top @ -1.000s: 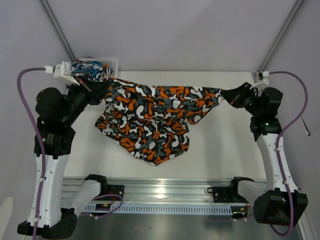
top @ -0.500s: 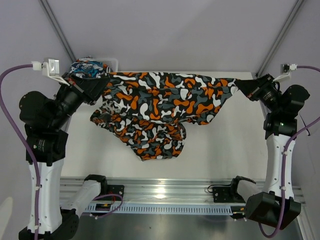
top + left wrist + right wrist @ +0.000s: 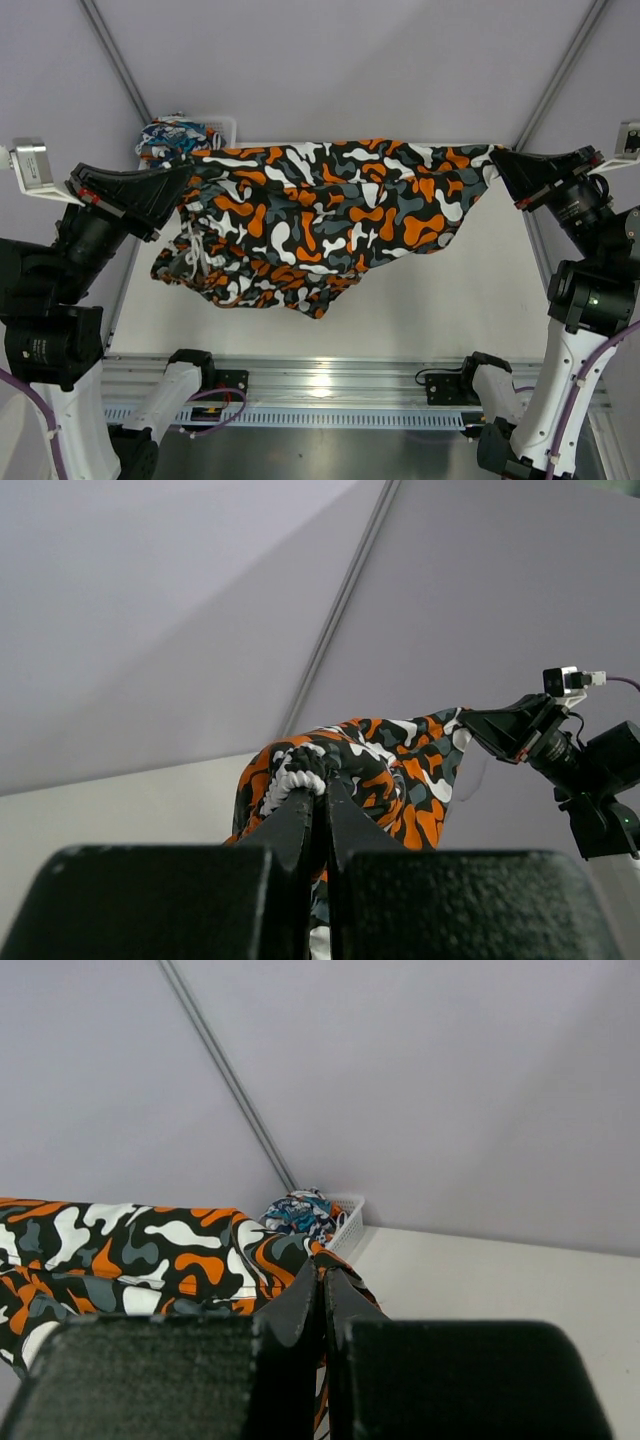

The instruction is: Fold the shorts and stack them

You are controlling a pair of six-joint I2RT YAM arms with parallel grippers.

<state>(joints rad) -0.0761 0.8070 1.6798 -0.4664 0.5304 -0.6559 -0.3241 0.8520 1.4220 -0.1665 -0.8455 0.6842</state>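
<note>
The orange, black, grey and white camouflage shorts [image 3: 330, 215] hang stretched in the air between both arms, high above the table. My left gripper [image 3: 188, 172] is shut on their left end, at the white braided waistband [image 3: 292, 785]. My right gripper [image 3: 492, 165] is shut on the right end [image 3: 290, 1255]. The lower part of the cloth sags in folds toward the table. The blue-teal cartoon shorts [image 3: 172, 137] lie bunched in the white mesh basket [image 3: 222, 128] at the back left, also seen as shorts [image 3: 300, 1210] in the right wrist view.
The white table [image 3: 450, 300] lies below the hanging cloth. Grey walls with metal frame bars [image 3: 115, 60] close in the back and sides. The aluminium rail [image 3: 320, 385] with both arm bases runs along the near edge.
Both arms have risen and spread apart, lifting the camouflage shorts off the table and pulling them taut. The cloth now hangs higher and wider than one second ago.
</note>
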